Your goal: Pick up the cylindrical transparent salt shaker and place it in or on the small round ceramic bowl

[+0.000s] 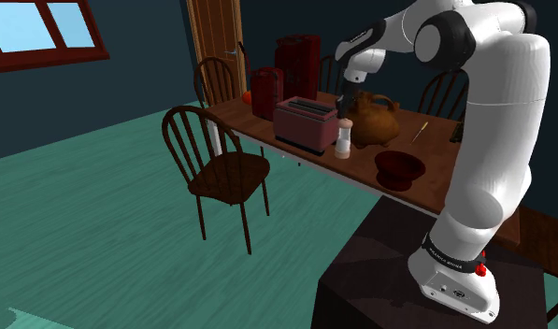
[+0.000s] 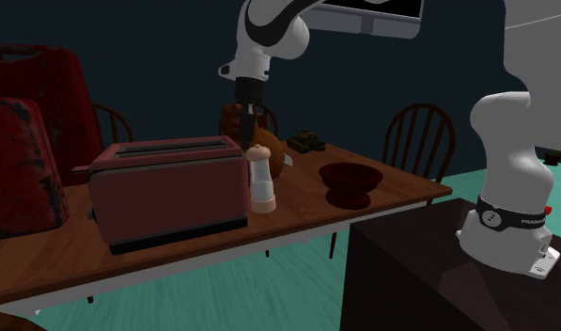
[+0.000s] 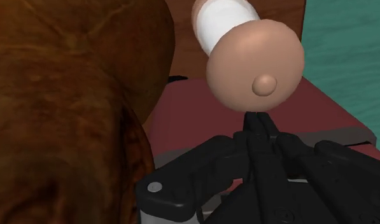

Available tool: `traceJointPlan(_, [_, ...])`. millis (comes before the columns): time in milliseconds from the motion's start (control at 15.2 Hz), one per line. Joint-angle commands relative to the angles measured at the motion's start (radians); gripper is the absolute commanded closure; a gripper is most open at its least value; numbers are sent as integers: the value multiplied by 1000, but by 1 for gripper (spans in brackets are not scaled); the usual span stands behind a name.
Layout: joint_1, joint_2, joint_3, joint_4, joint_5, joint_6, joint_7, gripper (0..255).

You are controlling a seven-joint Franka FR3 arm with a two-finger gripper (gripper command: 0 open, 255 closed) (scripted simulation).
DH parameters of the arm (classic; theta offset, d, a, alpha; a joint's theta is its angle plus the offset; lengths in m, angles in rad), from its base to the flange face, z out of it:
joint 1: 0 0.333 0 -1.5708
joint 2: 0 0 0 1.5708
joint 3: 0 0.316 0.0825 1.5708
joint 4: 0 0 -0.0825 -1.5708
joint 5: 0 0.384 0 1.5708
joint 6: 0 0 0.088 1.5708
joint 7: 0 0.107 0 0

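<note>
The salt shaker (image 1: 343,138) stands upright on the wooden table (image 1: 436,140), with a white body and a tan domed cap. It is close to the toaster's end, as the second exterior view shows (image 2: 261,181). My black gripper (image 1: 343,101) hangs just above and slightly behind the cap (image 2: 246,136). In the wrist view the fingers (image 3: 258,124) meet with nothing between them, and the shaker's cap (image 3: 255,63) lies just past their tips. A dark red round bowl (image 1: 399,161) sits near the table's front edge (image 2: 350,171), apart from the shaker.
A red toaster (image 1: 305,124) stands right beside the shaker. A brown jug (image 1: 373,120) sits just behind it, close to my fingers (image 3: 61,108). Red fuel cans stand further back. A wooden chair (image 1: 216,168) faces the table's near side.
</note>
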Motion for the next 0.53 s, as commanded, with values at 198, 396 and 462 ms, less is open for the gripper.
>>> traceJointPlan(198, [-1,-6,4,-12,7,22,-16,0])
traceJointPlan(396, [-6,-84,-13,-96,-35,-12,-57,0])
traceJointPlan(462, [-9,-109,-19,-121,-50,-25,-70,0])
